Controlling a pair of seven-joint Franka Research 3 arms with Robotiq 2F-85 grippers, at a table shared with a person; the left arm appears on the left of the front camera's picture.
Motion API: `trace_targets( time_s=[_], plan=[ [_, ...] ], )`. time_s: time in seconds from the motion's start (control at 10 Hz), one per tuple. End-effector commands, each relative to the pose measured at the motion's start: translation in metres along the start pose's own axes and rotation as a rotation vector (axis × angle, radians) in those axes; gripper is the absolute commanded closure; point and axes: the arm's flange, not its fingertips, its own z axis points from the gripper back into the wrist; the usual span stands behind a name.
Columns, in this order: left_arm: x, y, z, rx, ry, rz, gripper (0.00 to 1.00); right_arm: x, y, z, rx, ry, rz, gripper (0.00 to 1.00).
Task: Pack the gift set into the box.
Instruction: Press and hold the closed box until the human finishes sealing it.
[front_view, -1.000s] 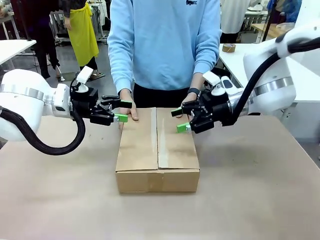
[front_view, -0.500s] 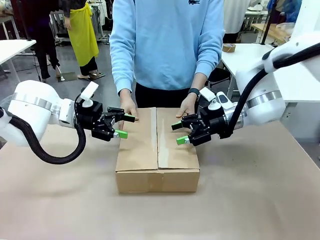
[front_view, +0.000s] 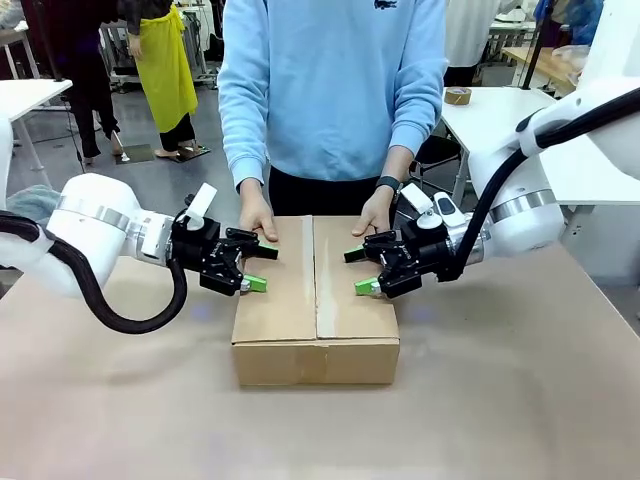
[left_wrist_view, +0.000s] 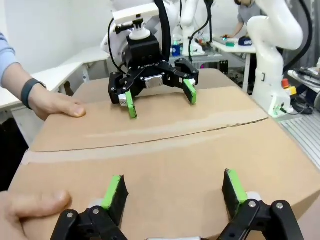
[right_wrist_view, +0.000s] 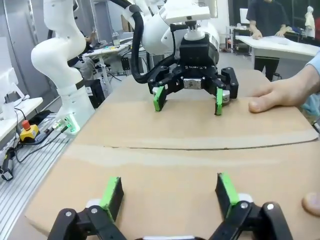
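Note:
The brown cardboard box (front_view: 315, 300) stands mid-table with its top flaps shut along a centre seam. The gift set is hidden. My left gripper (front_view: 262, 268) is open at the box's left top edge, its green pads over the flap. My right gripper (front_view: 358, 271) is open over the right flap. A person's hands (front_view: 258, 222) press the far ends of both flaps. In the left wrist view my open left gripper (left_wrist_view: 175, 192) hovers over the box top (left_wrist_view: 160, 150), facing the right gripper (left_wrist_view: 159, 95). In the right wrist view my open right gripper (right_wrist_view: 169, 192) faces the left gripper (right_wrist_view: 187, 100).
The person in a blue sweater (front_view: 330, 90) stands at the far table edge. The brown table (front_view: 500, 400) has free room in front of the box and to both sides. A white table (front_view: 470, 110) stands behind on the right.
Both grippers have dropped lower and closer in on the box's top, left one from the left, right one from the right. The person's hands stay on the flaps.

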Motion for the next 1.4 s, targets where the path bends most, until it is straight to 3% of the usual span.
trace_targets(
  time_s=[0.0,0.3,0.4,0.5,1.3],
  plan=[
    [-0.004,0.003,-0.013,0.013,0.07,-0.047,0.0,-0.014,0.011,0.006,-0.07,0.02,0.063,0.0],
    [-0.002,0.0,-0.016,-0.01,0.138,-0.074,0.0,-0.019,0.007,0.002,-0.103,0.041,0.03,0.0],
    [-0.001,0.0,-0.016,-0.011,0.151,-0.051,0.0,-0.004,0.002,0.008,-0.033,-0.002,0.022,0.0],
    [0.012,0.006,-0.011,0.002,0.067,-0.046,0.0,-0.004,0.002,0.008,-0.033,-0.002,0.022,0.0],
    [0.012,0.006,-0.011,0.002,0.067,-0.046,0.0,-0.004,0.002,0.008,-0.033,-0.002,0.022,0.0]
  ],
)
